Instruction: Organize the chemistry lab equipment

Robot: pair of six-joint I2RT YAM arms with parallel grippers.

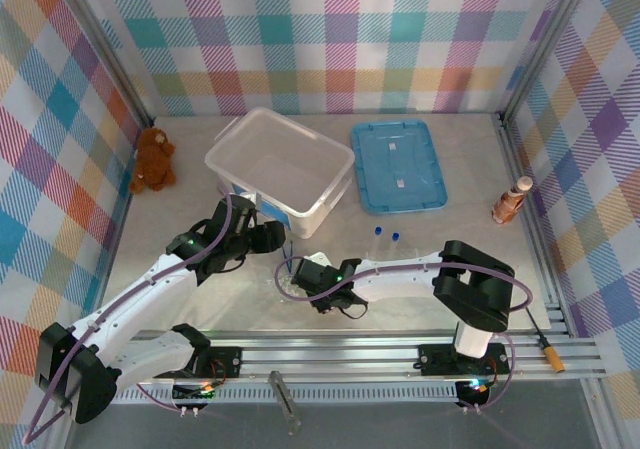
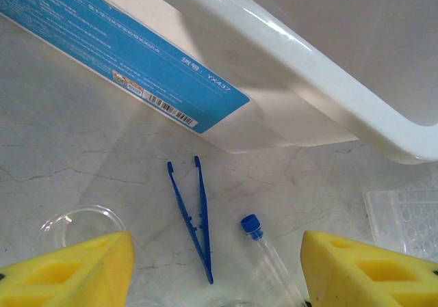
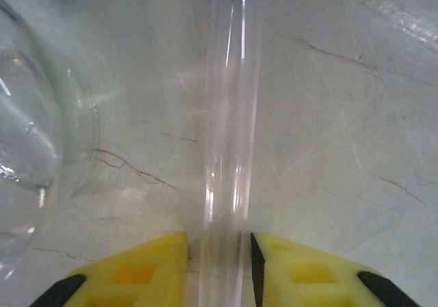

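Bin (image 1: 280,164) of clear plastic sits at the back of the table (image 1: 460,224), its blue lid (image 1: 398,166) flat just beside it on the right. My left gripper (image 2: 215,269) hangs wide open and empty by the bin's labelled wall (blue sticker (image 2: 137,68)), above the tube rack (image 2: 409,218), a round glass dish (image 2: 79,223), a blue-capped tube (image 2: 263,252) and the dark-blue tweezers (image 2: 195,218), all on the table. My right gripper (image 3: 219,269) is nearly closed, pads (image 3: 130,273) flanking a test tube (image 3: 227,136) that lies flat beside more round glassware (image 3: 27,115); whether they truly clamp it I cannot tell.
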